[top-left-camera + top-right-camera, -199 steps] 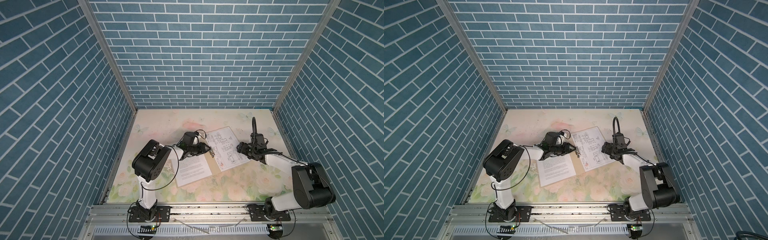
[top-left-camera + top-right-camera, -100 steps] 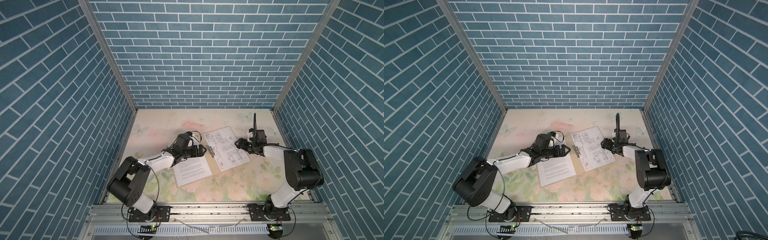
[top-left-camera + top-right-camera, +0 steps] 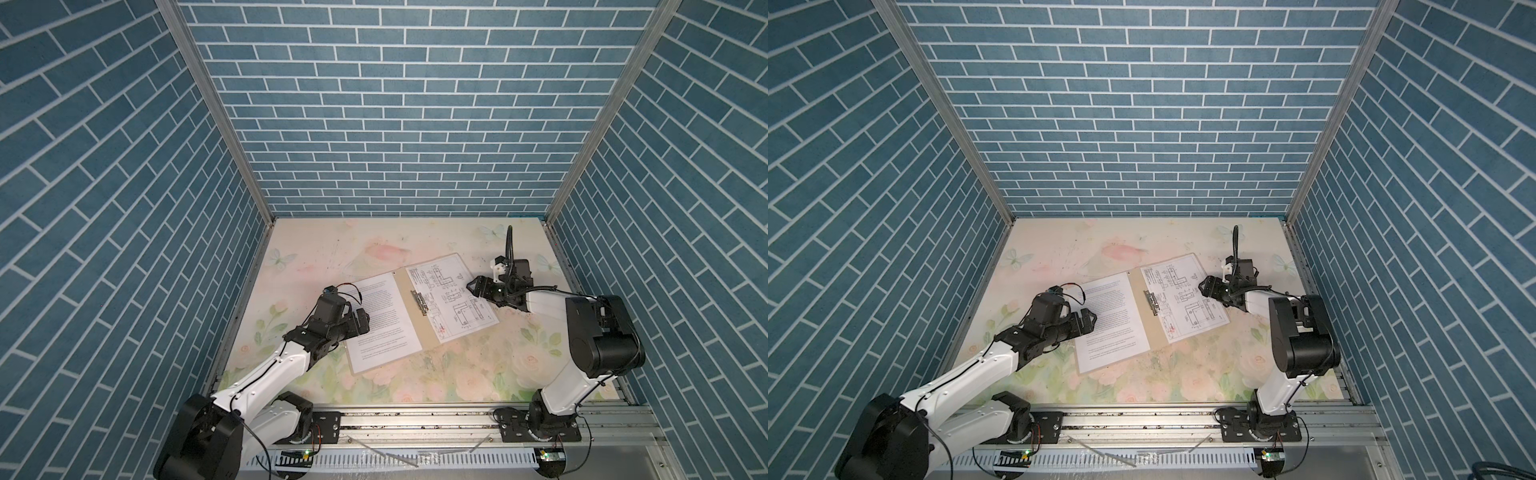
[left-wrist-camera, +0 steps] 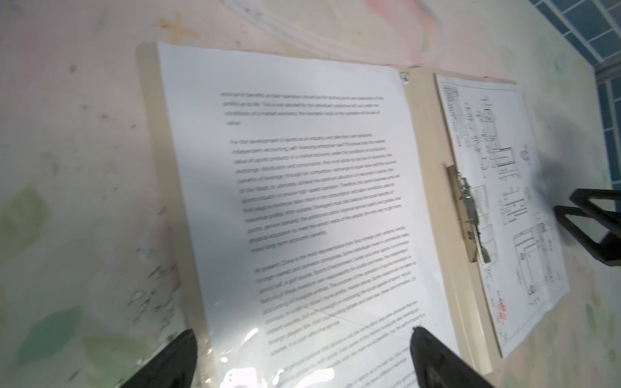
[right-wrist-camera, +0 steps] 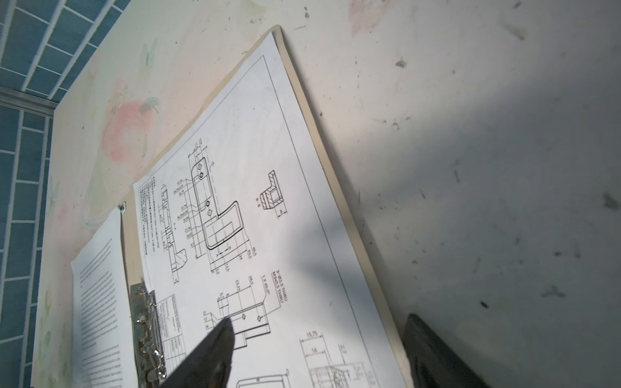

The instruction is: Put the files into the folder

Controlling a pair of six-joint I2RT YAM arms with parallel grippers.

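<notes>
My left gripper (image 3: 360, 321) hangs spread over the text sheet (image 3: 384, 322) on the open folder's (image 3: 402, 291) left leaf. The drawing (image 3: 453, 299) lies on the right leaf, right gripper (image 3: 473, 286) spread astride its outer edge. Paper's light, floppy, slippery; I'd pinch edges only.

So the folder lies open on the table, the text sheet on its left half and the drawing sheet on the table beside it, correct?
Not quite. The drawing sheet is not on the table beside the folder: it lies on the folder's right half, past the metal clip, as both top views show. The rest holds: the folder lies open, with the text sheet on its left half.
</notes>
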